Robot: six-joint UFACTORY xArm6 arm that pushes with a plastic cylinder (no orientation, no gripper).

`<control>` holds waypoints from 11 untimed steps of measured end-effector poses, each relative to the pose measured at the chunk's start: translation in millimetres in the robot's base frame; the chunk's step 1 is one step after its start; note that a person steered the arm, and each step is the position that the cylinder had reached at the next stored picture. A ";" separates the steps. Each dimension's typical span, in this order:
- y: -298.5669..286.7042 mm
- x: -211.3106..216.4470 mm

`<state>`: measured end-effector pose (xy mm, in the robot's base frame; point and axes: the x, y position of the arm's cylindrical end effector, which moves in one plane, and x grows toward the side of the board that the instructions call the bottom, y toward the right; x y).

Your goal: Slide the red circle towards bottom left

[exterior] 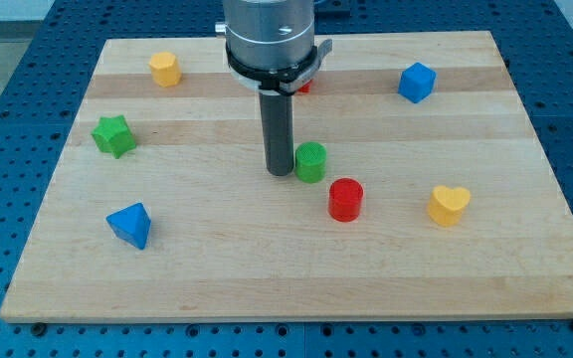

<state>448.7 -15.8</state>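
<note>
My tip (281,173) touches green circle (311,161), above-left of red circle (345,199); no hand fitted, nothing grasped. Risk: pushing green instead.

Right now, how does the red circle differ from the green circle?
The red circle is red and the green circle is green. The green circle sits right beside my tip, on its right in the view; the red circle stands apart, lower and further right. Both are short upright cylinders, similar in size, on the wooden board.
</note>
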 end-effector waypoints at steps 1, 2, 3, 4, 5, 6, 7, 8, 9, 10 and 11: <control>94.8 -1.6; 141.5 -1.6; 128.3 -1.6; 116.6 -3.4; 116.5 -8.1; 116.5 -12.0; 116.5 -8.6; 116.5 2.6; 85.0 26.2; 51.1 42.2; 41.5 42.6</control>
<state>491.3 25.6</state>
